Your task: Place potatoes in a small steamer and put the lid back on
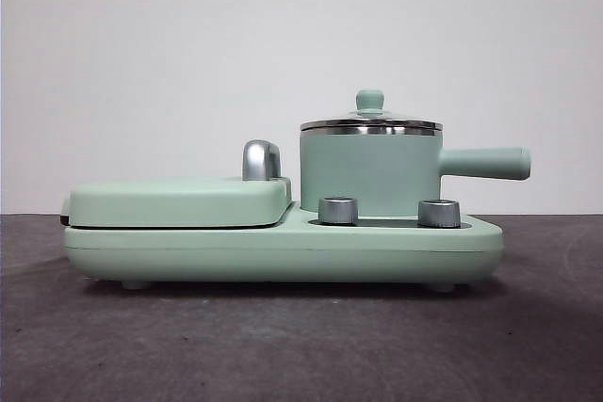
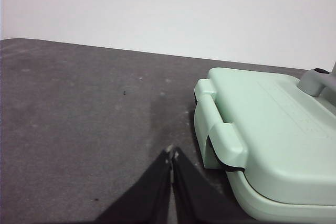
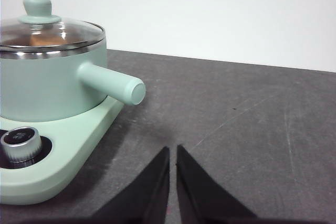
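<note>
small steamer (image 3: 50,85) on the mint-green cooker base (image 1: 283,247), lid (image 3: 50,32) seated on its rim, orange-brown potato (image 3: 46,39) visible through the glass. right gripper (image 3: 173,153) clenched, empty, beside the steamer's handle (image 3: 111,83); left gripper (image 2: 171,154) clenched, empty, near the griddle cover (image 2: 273,129).

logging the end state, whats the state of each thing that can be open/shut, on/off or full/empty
Round clear glass lid: on the pot, seated on its steel rim.
Mint-green cylindrical steamer pot: covered, an orange-brown potato showing through the glass.
Flat green griddle cover: shut.
Two silver knobs: setting unreadable.
Left gripper: shut, empty, beside the griddle.
Right gripper: shut, empty, beside the pot's handle.
</note>
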